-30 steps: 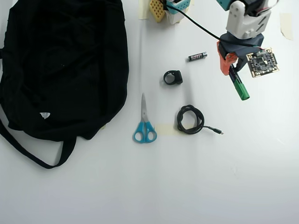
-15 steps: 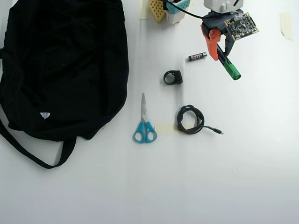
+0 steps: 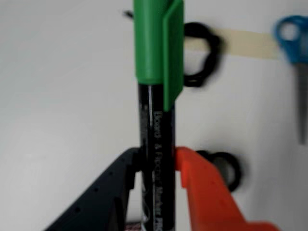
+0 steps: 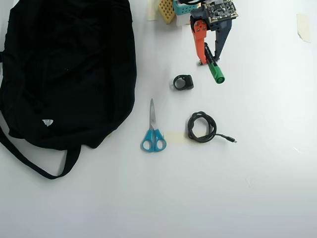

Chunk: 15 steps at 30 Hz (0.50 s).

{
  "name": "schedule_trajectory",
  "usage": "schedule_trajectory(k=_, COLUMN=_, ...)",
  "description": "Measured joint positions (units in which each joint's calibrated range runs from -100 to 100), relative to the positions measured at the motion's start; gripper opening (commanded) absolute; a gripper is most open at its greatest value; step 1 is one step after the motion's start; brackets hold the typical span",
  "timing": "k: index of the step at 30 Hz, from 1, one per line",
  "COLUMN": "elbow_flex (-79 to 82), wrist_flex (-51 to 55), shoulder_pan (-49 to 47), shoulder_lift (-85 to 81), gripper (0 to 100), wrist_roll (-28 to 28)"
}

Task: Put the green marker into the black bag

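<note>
We see the green marker (image 3: 156, 120) with a bright green cap and black barrel (white print on it), the gripper (image 3: 156, 166) one finger orange, one black, blue-handled scissors (image 4: 153, 134), the black bag (image 4: 69, 69) with its white tag.

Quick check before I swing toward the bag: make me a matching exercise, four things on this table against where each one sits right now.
Things:
1. green marker
2. black bag
3. scissors
4. coiled cable

Places (overhead view):
A. fills the upper left of the table
B. clamped in the gripper, cap pointing out
C. centre of the table, blue handles nearest the bottom edge
D. just right of the scissors, beside a tape strip

Pairs: 1-B, 2-A, 3-C, 4-D
</note>
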Motion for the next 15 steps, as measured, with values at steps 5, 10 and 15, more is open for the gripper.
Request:
schedule_trajectory(k=5, elbow_flex=0.00, wrist_flex=-3.86, shoulder_pan=7.13, shoulder_lift=0.00, gripper=2, wrist_roll=1.81)
schedule_trajectory(k=10, elbow_flex=0.00, wrist_flex=-5.58, shoulder_pan=15.58, shoulder_lift=0.00, gripper=2, wrist_roll=4.00)
schedule_trajectory(k=15, elbow_flex=0.00, wrist_flex=-5.84, shoulder_pan=23.81, shoulder_lift=0.00, gripper=2, wrist_roll=5.13)
